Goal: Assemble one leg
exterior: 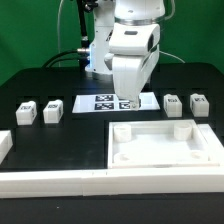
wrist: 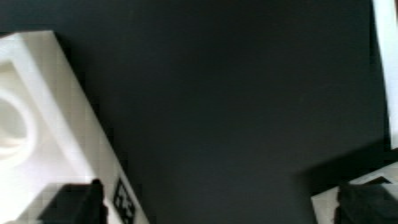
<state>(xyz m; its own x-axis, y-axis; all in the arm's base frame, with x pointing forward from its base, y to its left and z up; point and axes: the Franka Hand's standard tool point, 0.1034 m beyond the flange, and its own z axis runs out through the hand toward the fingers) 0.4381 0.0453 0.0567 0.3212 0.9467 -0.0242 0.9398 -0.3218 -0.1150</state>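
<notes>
Four white legs stand on the black table: two on the exterior view's left [exterior: 25,112] [exterior: 52,110] and two on its right [exterior: 174,104] [exterior: 198,103]. My gripper [exterior: 130,97] hangs low over the right end of the marker board [exterior: 100,103], apart from every leg. In the wrist view my gripper [wrist: 217,212] is open, with its dark fingertips [wrist: 68,205] far apart and only bare black table between them. A white edge with a tag [wrist: 121,195] lies beside one fingertip. Part of a leg can be made out in the wrist view.
The large white square panel [exterior: 196,155] with corner sockets lies front right. A long white wall [exterior: 60,182] runs along the table's front, with a short white piece [exterior: 4,145] at the left. A white corner [wrist: 331,174] shows by the other fingertip.
</notes>
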